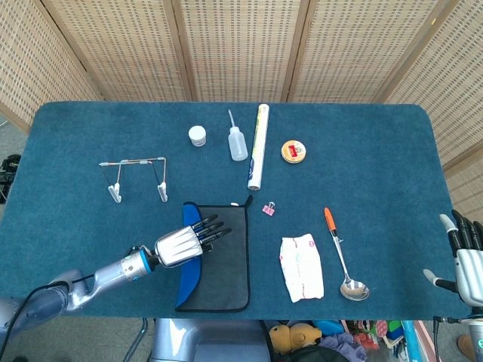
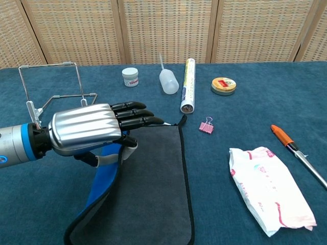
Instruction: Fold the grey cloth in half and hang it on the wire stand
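The grey cloth (image 1: 229,256) (image 2: 153,189) lies near the table's front edge. Its left edge is lifted and turned over towards the right, showing a blue underside (image 2: 104,176). My left hand (image 1: 185,243) (image 2: 89,133) pinches that lifted edge between thumb and fingers, hovering over the cloth's left half. The wire stand (image 1: 136,177) (image 2: 53,84) stands upright behind and to the left of the cloth, apart from the hand. My right hand (image 1: 466,256) hangs at the table's far right front corner with fingers spread and nothing in it.
Along the back stand a white jar (image 1: 197,136), a squeeze bottle (image 1: 238,142), a long white roll (image 1: 258,147) and a round tin (image 1: 293,151). A pink binder clip (image 1: 268,208), a white packet (image 1: 302,266) and an orange-handled spoon (image 1: 343,256) lie right of the cloth.
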Tool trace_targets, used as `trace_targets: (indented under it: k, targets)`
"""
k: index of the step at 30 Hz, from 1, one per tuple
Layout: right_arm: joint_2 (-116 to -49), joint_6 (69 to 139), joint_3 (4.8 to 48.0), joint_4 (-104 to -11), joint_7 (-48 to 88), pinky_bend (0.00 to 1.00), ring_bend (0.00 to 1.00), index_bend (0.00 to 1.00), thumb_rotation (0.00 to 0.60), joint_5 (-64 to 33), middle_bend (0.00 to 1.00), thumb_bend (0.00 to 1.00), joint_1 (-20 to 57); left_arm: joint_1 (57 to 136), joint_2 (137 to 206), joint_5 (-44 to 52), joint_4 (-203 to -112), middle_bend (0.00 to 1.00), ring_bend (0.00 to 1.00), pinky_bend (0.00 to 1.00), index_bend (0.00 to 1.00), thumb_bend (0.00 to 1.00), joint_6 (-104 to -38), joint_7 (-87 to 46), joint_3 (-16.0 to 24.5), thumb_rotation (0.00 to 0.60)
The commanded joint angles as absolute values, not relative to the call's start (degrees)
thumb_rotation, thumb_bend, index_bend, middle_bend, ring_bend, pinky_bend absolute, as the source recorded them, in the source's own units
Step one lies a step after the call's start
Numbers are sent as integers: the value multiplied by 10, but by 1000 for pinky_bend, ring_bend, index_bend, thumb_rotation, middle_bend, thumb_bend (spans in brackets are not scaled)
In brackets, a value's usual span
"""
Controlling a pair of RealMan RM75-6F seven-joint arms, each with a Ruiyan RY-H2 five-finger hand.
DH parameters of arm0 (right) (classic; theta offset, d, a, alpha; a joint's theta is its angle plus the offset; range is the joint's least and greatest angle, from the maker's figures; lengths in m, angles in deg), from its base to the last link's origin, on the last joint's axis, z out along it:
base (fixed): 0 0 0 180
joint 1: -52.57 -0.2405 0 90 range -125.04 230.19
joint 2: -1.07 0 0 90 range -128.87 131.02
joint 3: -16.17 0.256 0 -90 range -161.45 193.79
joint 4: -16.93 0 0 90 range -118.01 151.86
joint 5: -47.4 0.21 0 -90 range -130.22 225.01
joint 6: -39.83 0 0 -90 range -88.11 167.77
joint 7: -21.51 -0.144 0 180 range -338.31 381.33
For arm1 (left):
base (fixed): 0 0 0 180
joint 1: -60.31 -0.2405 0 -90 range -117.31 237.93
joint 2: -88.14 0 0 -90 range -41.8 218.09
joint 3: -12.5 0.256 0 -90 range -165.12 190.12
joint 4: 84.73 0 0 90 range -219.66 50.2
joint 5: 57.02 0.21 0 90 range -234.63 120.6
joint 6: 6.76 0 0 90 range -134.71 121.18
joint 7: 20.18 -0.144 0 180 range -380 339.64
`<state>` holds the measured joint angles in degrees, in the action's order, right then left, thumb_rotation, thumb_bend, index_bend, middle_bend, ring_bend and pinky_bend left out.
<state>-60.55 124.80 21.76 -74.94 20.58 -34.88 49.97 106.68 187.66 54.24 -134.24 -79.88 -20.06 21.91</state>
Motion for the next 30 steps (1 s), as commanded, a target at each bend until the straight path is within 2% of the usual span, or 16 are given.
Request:
trace_targets:
  k: [1,21,30]
  targets:
    - [-606,1245,219,-748,205,0,0,0,600,-345,0,0,499,1076,1890,540,-1332,0,0,0,674,462,-790,-194,213,600]
    - [-609,1231,224,-744,210,0,0,0,600,-327,0,0,493,1136,2031,512,-1197,0,0,0,664,463,-716,-151,191,600]
    - [-608,1232,224,-744,210,0,0,0,600,-326,0,0,493,1152,2058,496,-1167,0,0,0,652,462,-698,-156,186,600]
